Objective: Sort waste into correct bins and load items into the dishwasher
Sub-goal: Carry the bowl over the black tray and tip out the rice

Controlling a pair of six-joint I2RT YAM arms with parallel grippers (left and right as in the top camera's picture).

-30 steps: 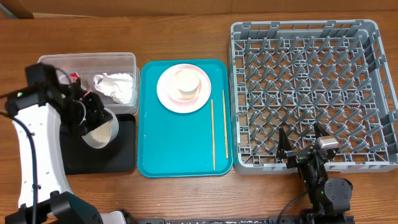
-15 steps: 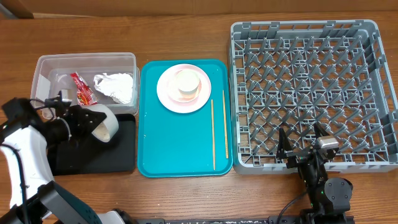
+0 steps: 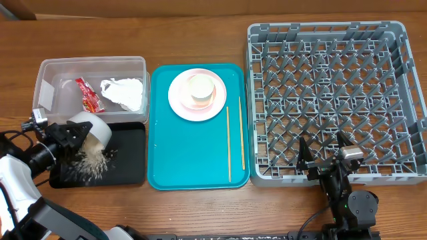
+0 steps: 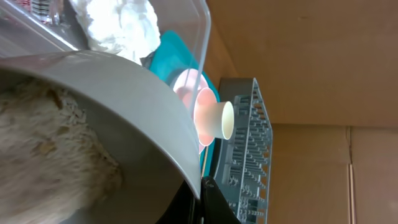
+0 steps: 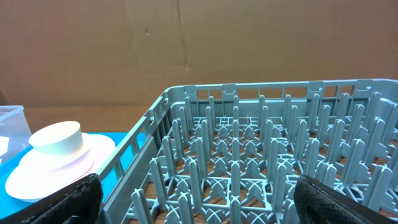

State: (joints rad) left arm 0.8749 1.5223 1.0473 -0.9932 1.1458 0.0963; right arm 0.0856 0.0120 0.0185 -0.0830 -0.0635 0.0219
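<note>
My left gripper (image 3: 72,133) is shut on the rim of a whitish-grey bowl (image 3: 91,131), tipped on its side over the black tray (image 3: 127,170). Rice grains (image 3: 87,163) lie spilled on the tray, and more rice (image 4: 43,149) clings inside the bowl in the left wrist view. The clear tub (image 3: 50,70) holds the red wrapper (image 3: 88,95) and the white napkin (image 3: 125,92). The pink plate (image 3: 179,100) carries a pale cup (image 3: 201,89) on the teal tray (image 3: 187,153), beside two chopsticks (image 3: 228,143). My right gripper (image 3: 325,153) is open at the front edge of the grey dish rack (image 3: 400,100).
The teal tray sits between the black tray and the rack. The rack's pegs (image 5: 249,162) fill the right wrist view, with the plate and cup (image 5: 56,155) to its left. Bare wooden table lies in front of the trays.
My left arm has swung down and left, tipping the bowl further. Rice has poured out onto the black tray. The right arm has not moved.
</note>
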